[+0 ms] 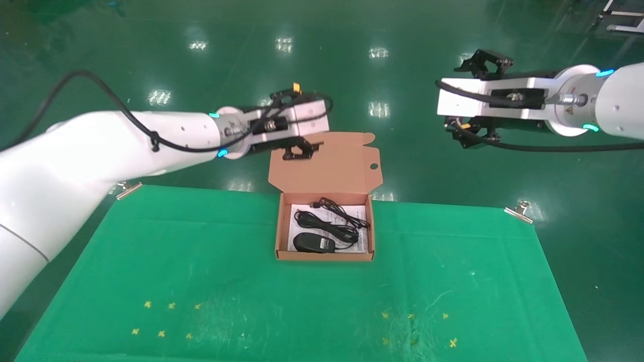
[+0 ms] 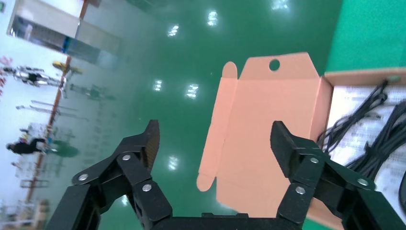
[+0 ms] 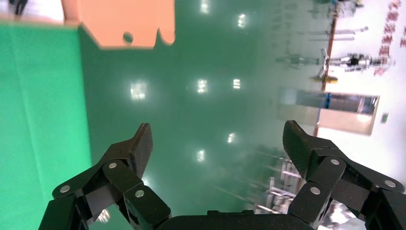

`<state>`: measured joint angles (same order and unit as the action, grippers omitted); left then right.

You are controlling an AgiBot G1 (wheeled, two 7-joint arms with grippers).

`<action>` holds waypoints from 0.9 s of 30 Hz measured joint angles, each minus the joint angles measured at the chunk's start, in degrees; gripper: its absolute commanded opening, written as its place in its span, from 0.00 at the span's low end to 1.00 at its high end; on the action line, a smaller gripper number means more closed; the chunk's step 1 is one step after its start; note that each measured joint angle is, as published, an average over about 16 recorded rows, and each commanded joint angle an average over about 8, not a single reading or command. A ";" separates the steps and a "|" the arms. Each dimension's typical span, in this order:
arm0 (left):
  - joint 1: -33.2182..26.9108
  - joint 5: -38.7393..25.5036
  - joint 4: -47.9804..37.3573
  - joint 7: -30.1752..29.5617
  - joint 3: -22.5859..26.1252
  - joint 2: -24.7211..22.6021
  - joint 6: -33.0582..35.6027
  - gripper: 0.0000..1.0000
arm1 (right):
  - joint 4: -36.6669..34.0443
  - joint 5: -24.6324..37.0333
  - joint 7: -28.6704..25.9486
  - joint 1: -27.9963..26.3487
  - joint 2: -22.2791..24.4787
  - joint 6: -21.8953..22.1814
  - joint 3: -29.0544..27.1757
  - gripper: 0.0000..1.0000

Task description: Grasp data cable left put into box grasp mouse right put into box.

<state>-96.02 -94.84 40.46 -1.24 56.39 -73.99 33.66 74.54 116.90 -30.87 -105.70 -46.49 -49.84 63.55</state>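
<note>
Since both the bundled black data cable (image 1: pixel 332 221) and the small black oval mouse (image 1: pixel 314 243) already lie inside the shallow salmon-orange cardboard box (image 1: pixel 325 255) on the green desk (image 1: pixel 201 271), both arms hang raised beyond it. The left end effector (image 2: pixel 214 143) gapes empty over the flap, the right end effector (image 3: pixel 216 143) over the floor to its right; the head and wrist views show their spread fingers.

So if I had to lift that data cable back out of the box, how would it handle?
Probably floppy: the data cable lies in loose loops inside the box, so a pinch may lift only a strand. It looks light. Its loops lie against the mouse and its cord, so it could snag and drag them.
</note>
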 measured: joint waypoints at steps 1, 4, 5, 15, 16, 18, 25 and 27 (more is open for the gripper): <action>0.25 0.64 0.29 -0.20 -0.50 0.40 0.49 1.00 | 0.04 -0.71 0.39 0.32 0.09 -0.53 -0.46 1.00; 1.31 2.78 1.40 -0.71 -2.18 1.85 2.32 1.00 | 0.10 -3.40 1.41 1.70 0.46 -2.19 -2.18 1.00; 1.83 3.55 1.88 -0.84 -2.76 2.41 3.08 1.00 | 0.09 -4.52 1.71 2.37 0.63 -2.71 -2.89 1.00; 7.36 11.92 7.18 -2.31 -9.13 8.61 11.38 1.00 | -0.09 -16.55 4.85 9.49 2.48 -8.37 -10.50 1.00; 7.90 12.75 7.70 -2.46 -9.77 9.22 12.20 1.00 | -0.11 -17.74 5.16 10.20 2.66 -8.93 -11.26 1.00; 9.00 14.42 8.75 -2.75 -11.03 10.45 13.85 1.00 | -0.14 -20.12 5.78 11.61 3.03 -10.05 -12.76 1.00; 12.56 19.81 12.16 -3.70 -15.14 14.44 19.19 1.00 | -0.26 -27.87 7.80 16.20 4.22 -13.69 -17.67 1.00; 13.11 20.64 12.69 -3.84 -15.77 15.05 20.01 1.00 | -0.28 -29.06 8.11 16.90 4.40 -14.25 -18.42 1.00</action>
<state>-82.91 -74.20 53.14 -5.08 40.63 -58.93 53.67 74.26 87.84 -22.76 -88.80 -42.08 -64.09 45.13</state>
